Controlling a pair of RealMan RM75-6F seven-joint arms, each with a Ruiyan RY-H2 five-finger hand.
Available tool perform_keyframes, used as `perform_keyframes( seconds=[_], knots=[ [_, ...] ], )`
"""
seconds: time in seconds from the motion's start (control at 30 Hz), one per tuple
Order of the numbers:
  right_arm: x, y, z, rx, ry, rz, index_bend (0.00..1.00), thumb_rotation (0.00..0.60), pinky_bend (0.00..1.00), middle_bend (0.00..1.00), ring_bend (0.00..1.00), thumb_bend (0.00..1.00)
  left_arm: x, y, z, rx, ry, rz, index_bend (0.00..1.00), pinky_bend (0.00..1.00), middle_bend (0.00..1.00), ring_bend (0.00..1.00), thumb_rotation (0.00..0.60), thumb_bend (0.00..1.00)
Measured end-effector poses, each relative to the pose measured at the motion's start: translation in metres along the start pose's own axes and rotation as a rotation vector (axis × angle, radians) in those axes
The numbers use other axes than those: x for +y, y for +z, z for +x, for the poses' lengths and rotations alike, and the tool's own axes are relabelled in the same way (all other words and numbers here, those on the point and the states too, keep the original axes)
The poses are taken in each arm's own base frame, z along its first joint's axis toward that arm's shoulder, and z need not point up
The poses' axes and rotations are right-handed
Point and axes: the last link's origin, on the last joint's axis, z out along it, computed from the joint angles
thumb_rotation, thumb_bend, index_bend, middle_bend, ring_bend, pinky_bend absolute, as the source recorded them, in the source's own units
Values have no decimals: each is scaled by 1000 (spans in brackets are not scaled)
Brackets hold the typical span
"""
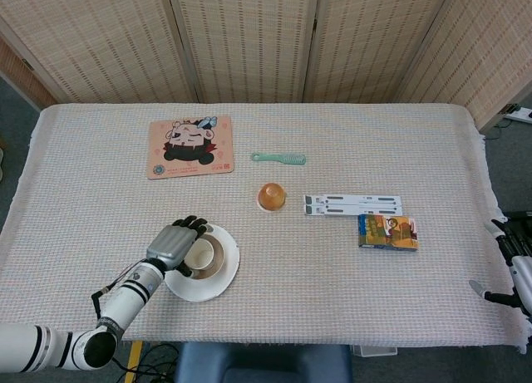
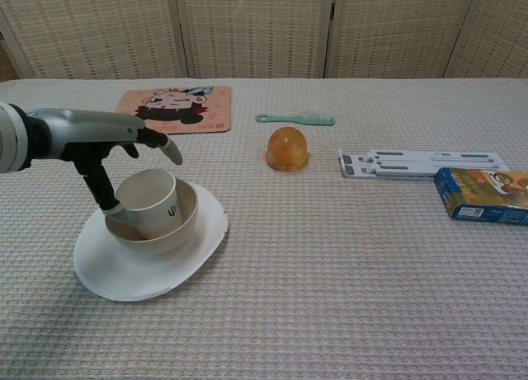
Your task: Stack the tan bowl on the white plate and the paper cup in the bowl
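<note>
Near the surface's front left, the paper cup sits in the tan bowl on the white plate, left hand spread above.

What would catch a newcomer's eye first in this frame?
The stack at the table's front left: paper cup tilted in the tan bowl on the white plate, the left robot hand over it. Next, the orange dome at mid-table and the cartoon mat behind.
</note>
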Motion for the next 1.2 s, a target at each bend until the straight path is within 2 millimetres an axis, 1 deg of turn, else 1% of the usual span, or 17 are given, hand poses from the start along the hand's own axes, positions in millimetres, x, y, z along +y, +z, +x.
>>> perform_keyframes(
  seconds=[0.17,0.3,0.43,0.6,0.73,0.8,0.87,1.0,1.03,1.13,1.2],
  knots=[
    [1,0,1,2,3,0,0,600,0,0,0,213,5,-8,5,11,8,-4,174,162,126,0,600,198],
    [1,-1,1,6,4,2,0,600,0,0,0,214,9,-23,13,35,24,-2,164,162,126,0,600,198],
    [0,-3,1,6,2,8,0,600,0,0,0,214,7,-47,28,103,33,21,154,162,126,0,600,197],
    [-2,-3,0,3,-9,11,0,600,0,0,0,214,-11,-78,47,244,43,71,137,162,125,0,600,198],
    [-4,-3,-4,-2,-30,9,0,600,0,0,0,214,-32,-107,53,364,46,94,134,162,125,0,600,197],
    [-6,-2,-6,-4,-43,8,0,600,0,0,0,214,-44,-120,52,422,47,105,134,162,125,0,600,197],
    [-8,-2,-8,-3,-61,5,0,600,0,0,0,214,-61,-137,48,493,48,126,135,162,125,0,600,197],
    [-11,-1,-12,7,-98,-12,0,600,0,0,0,214,-101,-169,29,588,62,186,135,162,125,0,600,197],
    [-12,-1,-14,10,-111,-19,0,600,0,0,0,214,-114,-178,22,605,68,206,135,162,125,0,600,197],
    [-15,0,-19,17,-146,-45,0,600,0,0,0,214,-143,-198,3,631,87,251,135,162,125,0,600,198],
    [-17,1,-22,20,-161,-58,0,600,0,0,0,214,-157,-207,-5,647,99,264,135,162,125,0,600,198]
  ],
)
